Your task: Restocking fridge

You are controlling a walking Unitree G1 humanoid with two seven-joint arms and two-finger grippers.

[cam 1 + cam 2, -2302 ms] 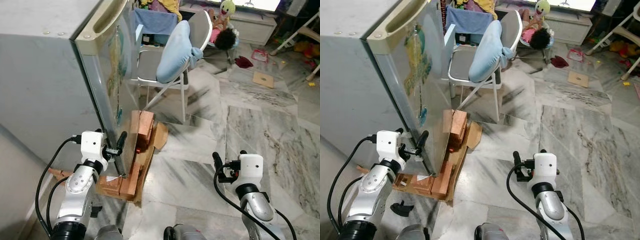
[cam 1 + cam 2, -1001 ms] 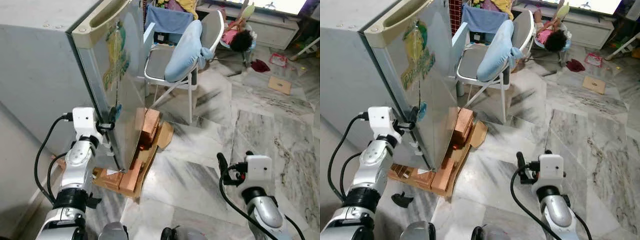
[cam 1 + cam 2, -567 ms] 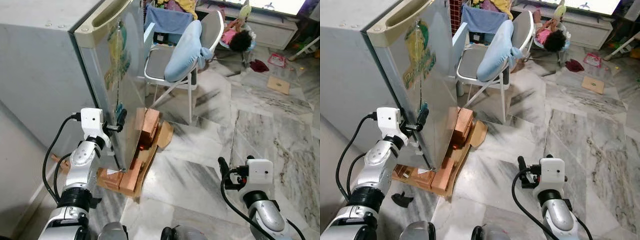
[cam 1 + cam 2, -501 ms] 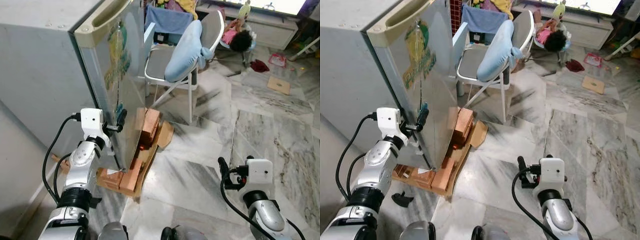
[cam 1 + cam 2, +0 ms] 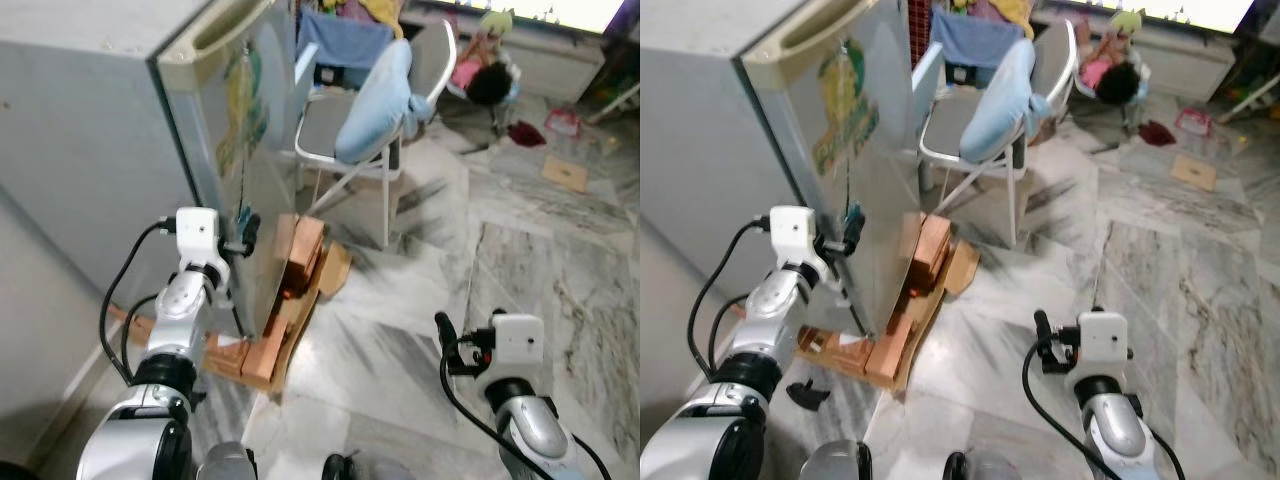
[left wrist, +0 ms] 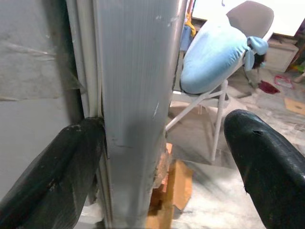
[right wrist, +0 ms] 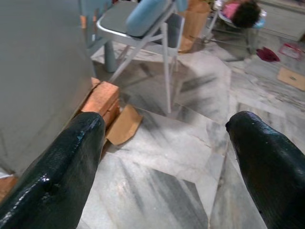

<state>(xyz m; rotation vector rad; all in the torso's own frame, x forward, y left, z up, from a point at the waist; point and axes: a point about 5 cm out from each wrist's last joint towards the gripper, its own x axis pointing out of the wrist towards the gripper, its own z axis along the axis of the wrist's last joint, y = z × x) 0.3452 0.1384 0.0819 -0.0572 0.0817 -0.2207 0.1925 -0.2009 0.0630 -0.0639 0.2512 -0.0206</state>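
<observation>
You're at the door-opening step of the restock. Your left gripper (image 6: 157, 157) sits at the free edge of the fridge door (image 5: 240, 130), low on the fridge (image 5: 90, 150), at about 9 o'clock in the head views. The 2 fingers are spread, 1 on each side of the door's edge, and not yet pinched on it.

In my judgement the next move is to hook or close on that edge and swing the door out to your right, around 3 o'clock. Watch the stack of bricks (image 5: 300, 255) and the cardboard (image 5: 335, 270) at the fridge's foot, since the door would sweep over them.

Your right gripper (image 7: 164, 157) hangs idle at about 5 o'clock, its 2 fingers apart and holding nothing, pointed at the marble floor (image 5: 1160, 260).

The left wrist view gives you what the head views cannot: the door's edge lies between the fingers, with 1 finger (image 6: 52, 176) tucked in by the seal. It looks to be touching there, though the view is too close to be sure. The head views show the room instead: the folding chair (image 5: 365, 120) with a blue pillow (image 5: 375, 105) at about 12 o'clock, just beyond the door, and nothing yet in hand to put in.
</observation>
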